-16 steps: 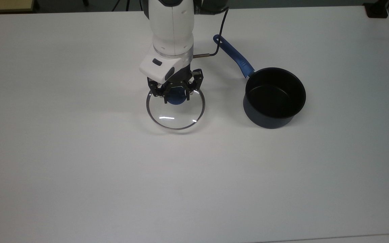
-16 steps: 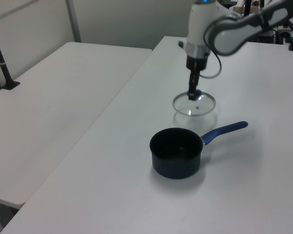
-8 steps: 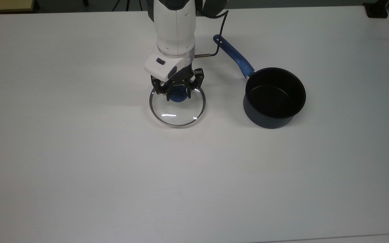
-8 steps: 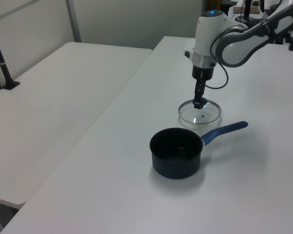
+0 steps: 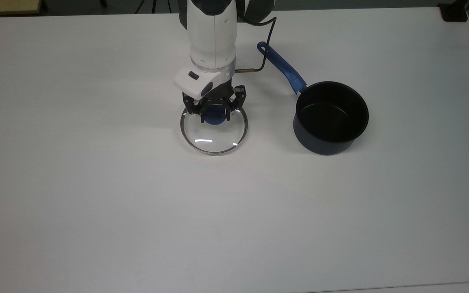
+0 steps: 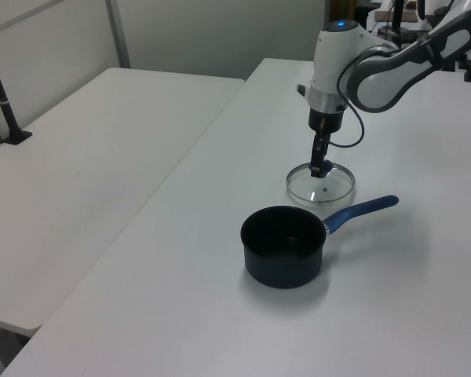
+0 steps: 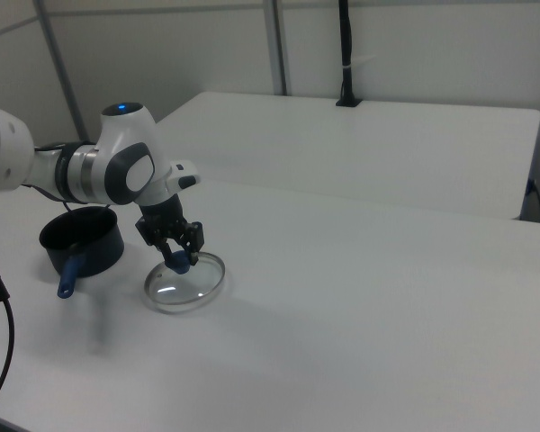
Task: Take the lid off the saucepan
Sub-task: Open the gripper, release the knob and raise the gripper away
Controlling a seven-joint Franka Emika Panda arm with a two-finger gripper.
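— Over the middle of the white tabletop (image 5: 96, 183), what is the pincer (image 5: 214, 115) doing?

— It points straight down over the lid (image 5: 214, 136), and its two black fingers (image 5: 197, 110) stand either side of the round blue knob (image 5: 215, 118) at the lid's centre. In the top view they look set close against the knob, and they pinch it.

— And the lid itself?

— It hangs tilted just over the tabletop, a clear glass disc with a thin metal rim. It is off the saucepan (image 5: 331, 118) and well apart from it, toward the top view's left. In the right view the lid (image 7: 185, 281) is on the saucepan's right, with the pincer (image 7: 178, 258) above it.

— Where does the saucepan stand?

— Upright and open, black inside, with its long blue handle (image 5: 282, 68) running toward the top view's upper left. In the left view the saucepan (image 6: 283, 246) is in front of the lid (image 6: 320, 182), its handle reaching toward the left view's right.

— Anything hidden or hard to read?

— The far part of the lid's rim and much of the knob are covered by the pincer and the white wrist (image 5: 212, 36) in the top view. The arm is cut off at the top view's upper edge. In the left view the pincer (image 6: 319, 168) is a thin dark shape, its fingers not separable. A black cable (image 5: 266, 44) loops from the wrist past the end of the handle.
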